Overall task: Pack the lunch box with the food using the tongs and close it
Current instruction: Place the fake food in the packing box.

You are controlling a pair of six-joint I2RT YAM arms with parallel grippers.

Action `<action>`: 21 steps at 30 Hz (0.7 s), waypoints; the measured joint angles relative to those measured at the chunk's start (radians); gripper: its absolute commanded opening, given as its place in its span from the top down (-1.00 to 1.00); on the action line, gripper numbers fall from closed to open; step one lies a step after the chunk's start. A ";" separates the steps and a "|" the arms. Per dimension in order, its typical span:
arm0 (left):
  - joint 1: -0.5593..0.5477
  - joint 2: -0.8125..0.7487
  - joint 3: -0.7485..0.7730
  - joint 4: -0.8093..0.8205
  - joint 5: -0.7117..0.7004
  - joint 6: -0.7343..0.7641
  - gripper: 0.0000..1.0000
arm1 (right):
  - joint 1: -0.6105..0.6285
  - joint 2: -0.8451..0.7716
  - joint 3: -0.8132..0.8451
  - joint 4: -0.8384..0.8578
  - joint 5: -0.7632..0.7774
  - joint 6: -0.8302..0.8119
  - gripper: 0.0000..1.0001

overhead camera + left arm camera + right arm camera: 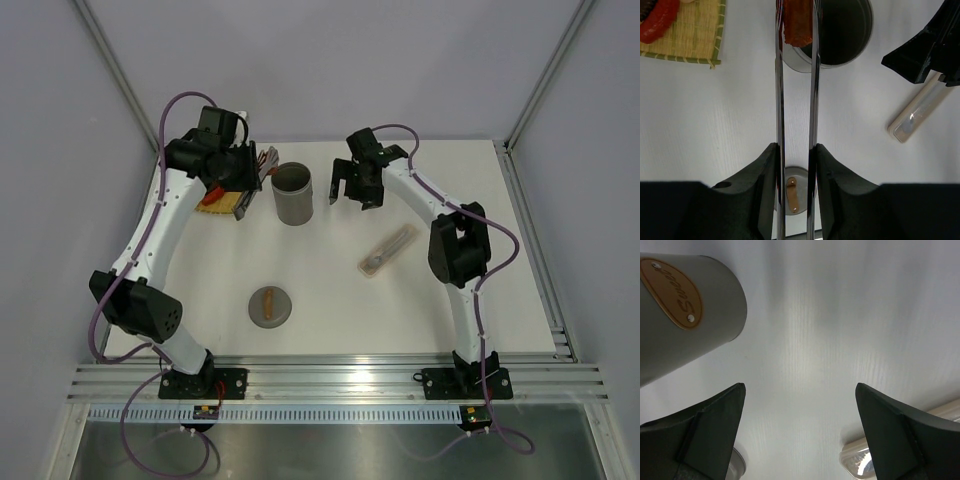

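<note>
Left gripper [795, 150] clamped on tongs [779, 100]. Tong tips pinch orange food [798, 22] straight ahead of fingers, over box [796, 60] rim. Right gripper [800, 385] spread wide, box ahead-left, not touching.

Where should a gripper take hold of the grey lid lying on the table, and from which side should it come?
Probably by the brown handle on top of the lid, coming straight down. The lid lies flat, so its thin rim offers little to pinch; the handle is a narrow strip running near to far, so jaws closing left-right would span it.
</note>
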State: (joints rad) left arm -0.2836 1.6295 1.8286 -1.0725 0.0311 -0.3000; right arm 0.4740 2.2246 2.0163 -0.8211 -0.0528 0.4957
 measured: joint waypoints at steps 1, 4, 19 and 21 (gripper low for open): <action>-0.008 -0.005 -0.008 0.010 0.006 0.001 0.92 | 0.000 -0.016 -0.020 0.000 0.007 -0.002 -0.99; -0.031 -0.013 -0.034 0.028 0.026 0.001 0.92 | -0.002 -0.052 -0.074 0.012 0.016 -0.003 -0.99; -0.068 0.010 -0.049 0.051 0.048 0.004 0.60 | -0.008 -0.071 -0.122 0.014 0.071 -0.021 -0.99; -0.068 0.017 -0.058 0.053 0.048 0.004 0.53 | -0.009 -0.071 -0.122 0.014 0.071 -0.021 -0.99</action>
State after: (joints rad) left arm -0.3515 1.6463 1.7710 -1.0191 0.0788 -0.2958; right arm 0.4648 2.1532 1.8942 -0.8074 0.0181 0.4744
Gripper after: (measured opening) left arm 0.350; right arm 0.993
